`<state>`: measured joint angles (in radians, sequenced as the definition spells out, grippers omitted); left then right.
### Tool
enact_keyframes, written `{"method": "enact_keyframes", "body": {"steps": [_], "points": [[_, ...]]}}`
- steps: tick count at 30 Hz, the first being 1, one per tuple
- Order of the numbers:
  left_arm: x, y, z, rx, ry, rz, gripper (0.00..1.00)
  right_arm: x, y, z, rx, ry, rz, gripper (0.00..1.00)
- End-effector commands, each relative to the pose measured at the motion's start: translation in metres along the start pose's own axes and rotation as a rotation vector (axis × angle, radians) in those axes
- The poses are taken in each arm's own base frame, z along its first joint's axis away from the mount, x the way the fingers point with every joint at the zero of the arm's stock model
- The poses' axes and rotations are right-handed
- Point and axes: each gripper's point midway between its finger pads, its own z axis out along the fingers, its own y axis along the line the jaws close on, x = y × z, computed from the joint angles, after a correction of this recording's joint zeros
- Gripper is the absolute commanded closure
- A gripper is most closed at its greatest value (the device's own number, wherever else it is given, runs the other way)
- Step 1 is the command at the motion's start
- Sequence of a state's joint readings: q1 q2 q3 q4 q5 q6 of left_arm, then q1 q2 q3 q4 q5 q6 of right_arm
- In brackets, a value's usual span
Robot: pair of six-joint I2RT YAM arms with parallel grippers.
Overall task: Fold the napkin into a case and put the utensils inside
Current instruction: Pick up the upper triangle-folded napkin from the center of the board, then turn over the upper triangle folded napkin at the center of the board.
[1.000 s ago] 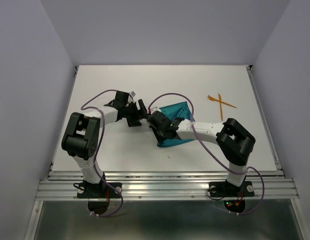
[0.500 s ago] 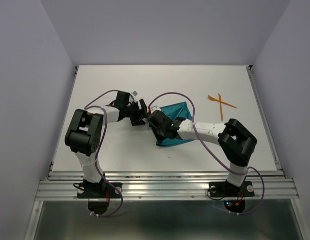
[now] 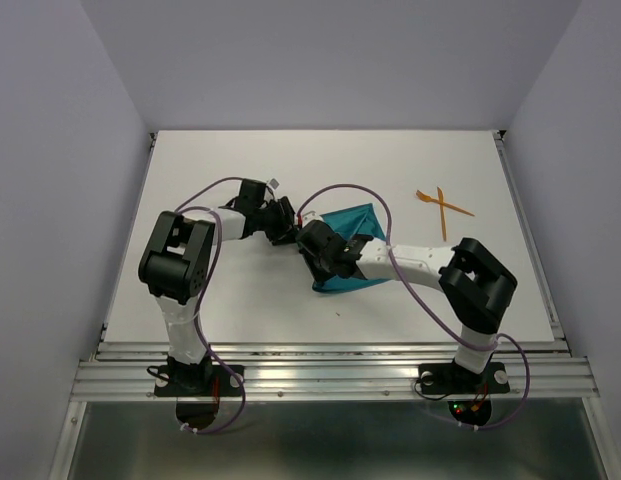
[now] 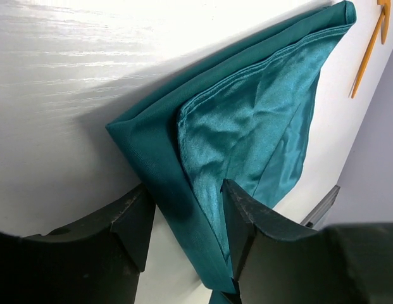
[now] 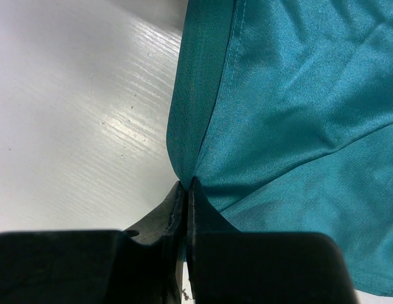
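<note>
Between the parted jaws of the left claw (image 4: 187,212), a folded edge of the napkin (image 4: 247,126) is straddled, not yet clamped.
Just right of it, the cloth is pinched tight in the closed right claw (image 5: 187,188), probably so the fold is held; well beyond it, the utensils (image 3: 442,207) are left crossed.

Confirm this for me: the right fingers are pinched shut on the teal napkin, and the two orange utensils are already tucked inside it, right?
Not quite. The utensils are not inside the napkin; the top external view shows them lying crossed on the table, apart from it to its right. The right fingers are indeed pinched shut on the napkin.
</note>
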<state>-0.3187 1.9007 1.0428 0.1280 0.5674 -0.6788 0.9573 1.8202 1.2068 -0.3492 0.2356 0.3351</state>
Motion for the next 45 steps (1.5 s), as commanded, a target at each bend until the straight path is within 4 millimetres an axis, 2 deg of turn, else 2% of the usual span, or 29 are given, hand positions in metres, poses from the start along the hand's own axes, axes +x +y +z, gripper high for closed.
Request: {"method": "enact_keyframes", "body": {"steps": [1, 12, 16, 17, 20, 26, 31, 34, 37, 38, 40, 41, 43, 45], "points": [[-0.003, 0.008, 0.010, -0.055, -0.014, 0.012, 0.47, -0.025, 0.006, -0.018, -0.033, -0.095, 0.005, 0.99], [-0.004, 0.000, 0.016, -0.060, -0.018, 0.023, 0.65, -0.028, 0.007, -0.022, -0.039, -0.110, 0.009, 0.99], [-0.007, -0.004, 0.014, -0.055, -0.026, 0.023, 0.78, -0.026, 0.006, -0.021, -0.037, -0.106, 0.005, 0.99], [-0.009, -0.006, 0.012, -0.054, -0.031, 0.025, 0.86, -0.025, 0.006, -0.020, -0.038, -0.101, 0.004, 0.99], [-0.011, -0.012, 0.007, -0.051, -0.041, 0.033, 1.00, -0.022, 0.006, -0.019, -0.040, -0.096, 0.006, 0.99], [-0.020, -0.019, -0.012, -0.064, -0.076, 0.047, 1.00, -0.026, 0.020, -0.020, -0.105, -0.094, 0.012, 0.99], [-0.035, -0.012, -0.043, -0.107, -0.133, 0.027, 1.00, -0.037, 0.032, -0.022, -0.148, -0.110, 0.068, 0.99], [-0.043, -0.005, -0.062, -0.131, -0.163, -0.003, 1.00, -0.043, 0.052, -0.024, -0.210, -0.114, 0.075, 0.99], [-0.062, 0.003, -0.095, -0.177, -0.245, -0.025, 1.00, -0.053, 0.076, -0.024, -0.271, -0.123, 0.074, 0.99], [-0.065, 0.011, -0.106, -0.207, -0.260, -0.043, 1.00, -0.058, 0.080, -0.024, -0.284, -0.129, 0.074, 0.99], [-0.073, 0.019, -0.123, -0.243, -0.297, -0.057, 1.00, -0.070, 0.102, -0.027, -0.327, -0.149, 0.062, 0.99], [-0.080, 0.025, -0.142, -0.274, -0.338, -0.068, 1.00, -0.076, 0.108, -0.027, -0.348, -0.155, 0.061, 0.99], [-0.088, 0.031, -0.161, -0.304, -0.382, -0.081, 1.00, -0.081, 0.122, -0.024, -0.376, -0.159, 0.052, 0.99], [-0.098, 0.039, -0.194, -0.361, -0.452, -0.091, 1.00, -0.099, 0.151, -0.037, -0.460, -0.192, 0.038, 0.99]]}}
